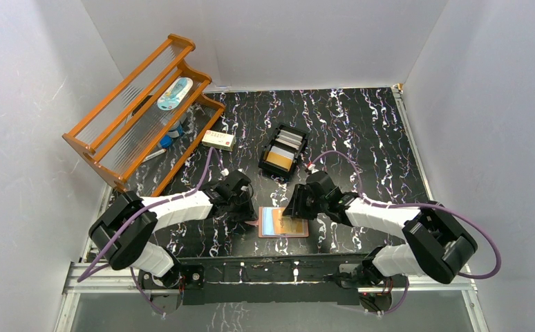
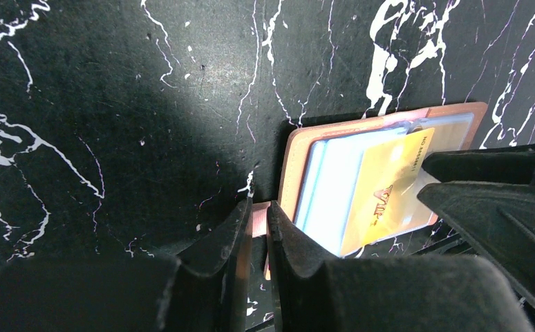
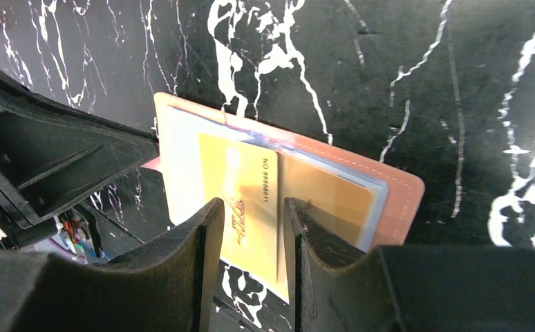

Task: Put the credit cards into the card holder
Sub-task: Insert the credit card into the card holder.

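White walls (image 1: pixel 285 41) close around the black marbled table (image 1: pixel 361 131). You see the left gripper (image 2: pixel 259 205) pressed together on the pink snap tab (image 2: pixel 258 225) at the left edge of the card holder (image 1: pixel 271 223). The holder lies open near the front edge, its long axis running left to right. Over its right half the right gripper (image 3: pixel 253 207) has its fingers apart above a gold card (image 3: pixel 244 166), which lies askew, partly in the sleeve.

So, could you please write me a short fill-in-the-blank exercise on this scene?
1. The left claw grips the card holder by its ____.
2. The right claw stands ____ above the gold card.
3. The wooden rack stands nearest the ____ arm.
Missing words: tab; open; left.
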`<state>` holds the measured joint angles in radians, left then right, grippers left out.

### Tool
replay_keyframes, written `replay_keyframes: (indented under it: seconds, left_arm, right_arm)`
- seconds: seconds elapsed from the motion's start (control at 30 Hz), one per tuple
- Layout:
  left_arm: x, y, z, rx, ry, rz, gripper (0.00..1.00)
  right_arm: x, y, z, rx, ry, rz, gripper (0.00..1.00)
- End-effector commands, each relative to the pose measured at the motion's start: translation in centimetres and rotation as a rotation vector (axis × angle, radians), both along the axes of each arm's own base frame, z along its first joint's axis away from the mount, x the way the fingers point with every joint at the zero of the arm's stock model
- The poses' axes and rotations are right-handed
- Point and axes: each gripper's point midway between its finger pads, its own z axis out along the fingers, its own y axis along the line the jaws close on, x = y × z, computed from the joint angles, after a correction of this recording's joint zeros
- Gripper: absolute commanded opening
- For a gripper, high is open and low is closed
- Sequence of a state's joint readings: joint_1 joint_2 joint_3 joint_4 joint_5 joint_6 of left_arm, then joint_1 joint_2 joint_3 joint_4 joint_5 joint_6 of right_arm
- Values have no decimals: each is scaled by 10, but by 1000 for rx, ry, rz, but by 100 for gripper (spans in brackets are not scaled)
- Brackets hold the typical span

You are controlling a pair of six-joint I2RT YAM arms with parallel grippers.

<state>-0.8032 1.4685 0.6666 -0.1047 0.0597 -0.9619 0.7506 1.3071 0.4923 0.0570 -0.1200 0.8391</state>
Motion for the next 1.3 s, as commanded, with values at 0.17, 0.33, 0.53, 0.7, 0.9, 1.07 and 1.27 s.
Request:
replay_keyframes:
  seconds: [0.17, 0.33, 0.53, 0.7, 0.9, 1.07, 1.27]
  left_arm:
    - [-27, 27, -30, 111, 96, 10, 12]
    - [-30, 29, -32, 110, 105, 21, 12]
    - [-32, 31, -30, 96, 91, 43, 12]
    - [-28, 28, -25, 87, 77, 38, 12]
    - [-29, 30, -25, 92, 73, 41, 12]
    - [-28, 26, -24, 81, 80, 38, 12]
    - [-23, 28, -15, 98, 58, 46, 20]
  right_arm:
    - [-6, 25, 4, 12, 16, 3, 39]
    - [-11, 35, 3, 62, 70, -72, 39]
    - [-13, 48, 1, 106, 73, -89, 37]
    - [-15, 58, 2, 92, 49, -9, 23]
    - [-22, 41, -3, 51, 36, -23, 12]
    - [-21, 53, 8, 105, 18, 18, 16]
    - [-22, 48, 5, 64, 22, 21, 21]
